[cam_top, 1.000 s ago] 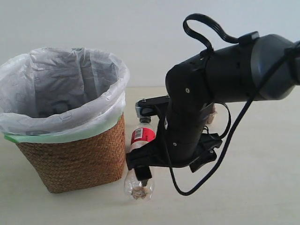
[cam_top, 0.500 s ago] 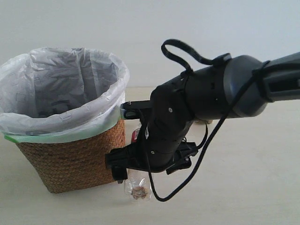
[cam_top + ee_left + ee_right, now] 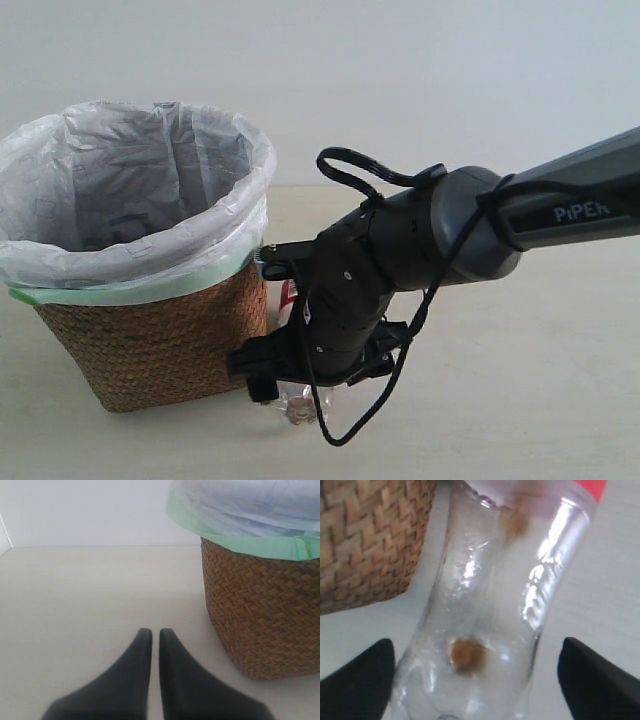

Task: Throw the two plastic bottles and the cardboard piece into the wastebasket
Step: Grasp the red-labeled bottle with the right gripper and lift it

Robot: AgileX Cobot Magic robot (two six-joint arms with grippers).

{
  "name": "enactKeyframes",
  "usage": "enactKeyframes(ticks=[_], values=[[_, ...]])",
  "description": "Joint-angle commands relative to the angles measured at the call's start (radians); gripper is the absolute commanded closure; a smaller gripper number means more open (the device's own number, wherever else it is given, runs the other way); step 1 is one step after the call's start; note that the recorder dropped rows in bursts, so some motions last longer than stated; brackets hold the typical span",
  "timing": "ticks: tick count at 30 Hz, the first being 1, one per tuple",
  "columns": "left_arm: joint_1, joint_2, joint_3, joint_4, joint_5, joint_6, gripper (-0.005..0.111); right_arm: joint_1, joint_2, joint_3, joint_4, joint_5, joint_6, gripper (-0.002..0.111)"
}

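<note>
The wicker wastebasket (image 3: 150, 340) with its white bag stands at the left. Just to its right the small clear bottle (image 3: 297, 403) with the red label lies on the table, mostly covered by my right arm. My right gripper (image 3: 305, 385) is down over the bottle's base. In the right wrist view the bottle (image 3: 490, 605) fills the space between the two black fingers (image 3: 360, 680), and the gripper (image 3: 475, 645) is open with gaps on both sides. My left gripper (image 3: 155, 632) is shut on nothing, well above the table beside the wastebasket (image 3: 260, 615). The green-capped bottle and the cardboard piece are out of view.
The wastebasket's bag (image 3: 140, 200) hangs over the rim with a pale green edge (image 3: 240, 540). The basket wall (image 3: 365, 540) is close beside the bottle. A black cable loop (image 3: 350, 165) rises above my right arm. A pale wall stands behind the table.
My right arm has swung left and come down, bringing its open fingers to either side of the red-label bottle's base. The bottle and basket have stayed put.
</note>
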Motion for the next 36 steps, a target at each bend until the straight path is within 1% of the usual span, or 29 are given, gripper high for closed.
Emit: enactKeyframes(ticks=[1,5,6,10,14,16,21,23,25,26,27,29,31,34,36], values=[[-0.006,-0.002,0.003,-0.007,-0.004,0.000,0.102,0.000,-0.003,0.005,-0.084,0.058,0.037,0.064],[-0.006,-0.002,0.003,-0.007,-0.004,0.000,0.102,0.000,-0.003,0.005,-0.113,0.112,0.043,0.107],[-0.006,-0.002,0.003,-0.007,-0.004,0.000,0.102,0.000,-0.003,0.005,-0.118,0.129,0.043,0.108],[-0.006,-0.002,0.003,-0.007,-0.004,0.000,0.102,-0.009,-0.013,0.005,-0.198,0.206,0.081,0.108],[-0.006,-0.002,0.003,-0.007,-0.004,0.000,0.102,-0.020,-0.061,0.005,-0.365,0.324,0.205,0.108],[-0.006,-0.002,0.003,-0.007,-0.004,0.000,0.102,-0.025,-0.098,0.005,-0.424,0.373,0.235,0.108],[-0.006,-0.002,0.003,-0.007,-0.004,0.000,0.102,-0.042,-0.254,0.005,-0.505,0.396,0.245,0.108],[-0.006,-0.002,0.003,-0.007,-0.004,0.000,0.102,-0.065,-0.359,-0.014,-0.550,0.427,0.261,0.108],[-0.006,-0.002,0.003,-0.007,-0.004,0.000,0.102,-0.107,-0.428,-0.056,-0.597,0.523,0.261,0.108],[-0.006,-0.002,0.003,-0.007,-0.004,0.000,0.102,-0.146,-0.453,-0.102,-0.641,0.643,0.246,0.108],[-0.006,-0.002,0.003,-0.007,-0.004,0.000,0.102,-0.162,-0.456,-0.121,-0.659,0.688,0.234,0.108],[-0.006,-0.002,0.003,-0.007,-0.004,0.000,0.102,-0.219,-0.462,-0.190,-0.720,0.704,0.180,0.108],[-0.006,-0.002,0.003,-0.007,-0.004,0.000,0.102,-0.262,-0.475,-0.217,-0.711,0.704,0.158,0.108],[-0.006,-0.002,0.003,-0.007,-0.004,0.000,0.102,-0.296,-0.477,-0.221,-0.698,0.704,0.170,0.108],[-0.006,-0.002,0.003,-0.007,-0.004,0.000,0.102,-0.296,-0.461,-0.220,-0.662,0.704,0.172,0.108]])
